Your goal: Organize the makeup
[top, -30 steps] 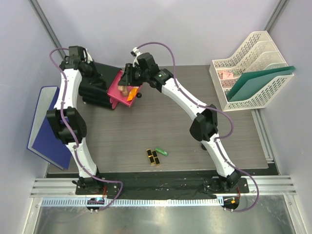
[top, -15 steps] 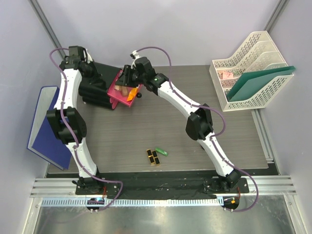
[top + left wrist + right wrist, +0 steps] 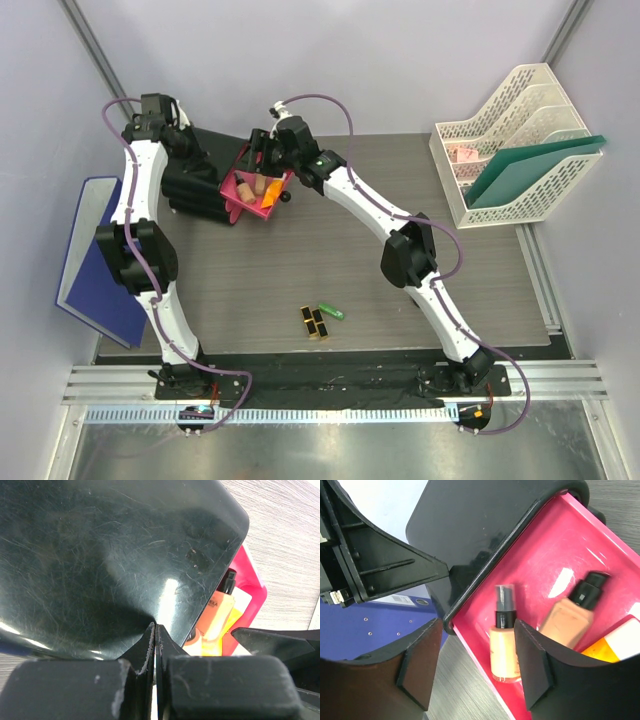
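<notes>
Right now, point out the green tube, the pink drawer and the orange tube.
green tube (image 3: 331,311): top external view, middle of its body.
pink drawer (image 3: 555,545): right wrist view, bare floor.
orange tube (image 3: 607,652): right wrist view, orange body beside its white cap.

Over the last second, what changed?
The right gripper opened, letting go of a beige foundation bottle into the pink drawer, and shifted slightly left. Left gripper stays shut over the black box; lipsticks and green tube have not moved.

Wide bare tabletop (image 3: 330,250) at centre; black box (image 3: 470,520) and right fingers (image 3: 532,665) close around the open pink drawer (image 3: 555,555).
</notes>
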Motion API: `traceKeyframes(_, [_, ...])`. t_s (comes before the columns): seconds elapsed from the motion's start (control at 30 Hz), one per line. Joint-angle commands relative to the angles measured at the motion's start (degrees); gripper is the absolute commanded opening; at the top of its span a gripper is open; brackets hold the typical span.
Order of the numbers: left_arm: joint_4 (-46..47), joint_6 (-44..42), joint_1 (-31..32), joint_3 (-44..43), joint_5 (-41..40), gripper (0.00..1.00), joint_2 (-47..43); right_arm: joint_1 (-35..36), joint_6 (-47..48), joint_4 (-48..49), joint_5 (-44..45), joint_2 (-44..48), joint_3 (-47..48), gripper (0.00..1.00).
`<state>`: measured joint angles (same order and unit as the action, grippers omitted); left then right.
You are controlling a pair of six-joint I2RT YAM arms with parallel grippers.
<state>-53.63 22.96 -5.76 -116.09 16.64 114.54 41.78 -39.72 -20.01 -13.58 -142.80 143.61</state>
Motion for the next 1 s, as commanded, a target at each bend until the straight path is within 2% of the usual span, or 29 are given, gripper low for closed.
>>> traceKeyframes(0.0, [-8.16, -2.75, -0.39, 1.48, -3.55, 0.0, 3.76, 0.23, -0.18, 3.13, 1.45, -0.02, 2.99, 0.67])
traceKeyframes(0.23, [-8.34, -2.66, -0.39, 0.96, -3.46, 0.0, 3.94, 0.15, 3.5, 2.87, 5.31, 3.05, 2.47, 0.71])
traceKeyframes(0.37, [-8.42, -2.66, -0.39, 0.52, -3.64, 0.0, 4.02, -0.82, 6.32, 1.55, 10.06, 8.58, -1.74, 0.66])
traceKeyframes(0.47, [-8.43, -2.66, -0.48, 0.43, -3.72, 0.0, 3.94, -3.71, 3.27, 1.29, 11.56, 13.94, -8.42, 0.37])
traceKeyframes(0.5, [-8.42, -2.57, -0.39, 0.43, -3.72, 0.0, 4.02, -4.68, 1.6, 1.12, 10.95, 15.61, -11.13, 0.17])
traceKeyframes(0.57, [-8.42, -2.57, -0.39, 0.52, -3.81, 0.0, 3.94, -7.84, -2.52, 0.94, 8.16, 16.67, -13.7, 0.01])
traceKeyframes(0.77, [-8.34, -2.57, -0.39, 0.6, -3.64, 0.0, 4.11, -12.42, -6.85, 0.5, 4.62, 18.17, -21.0, 0.01])
traceKeyframes(0.97, [-8.42, -2.48, -0.48, 0.69, -3.72, 0.0, 4.29, -13.21, -10.89, -2.04, 0.49, 14.93, -23.99, 0.01])
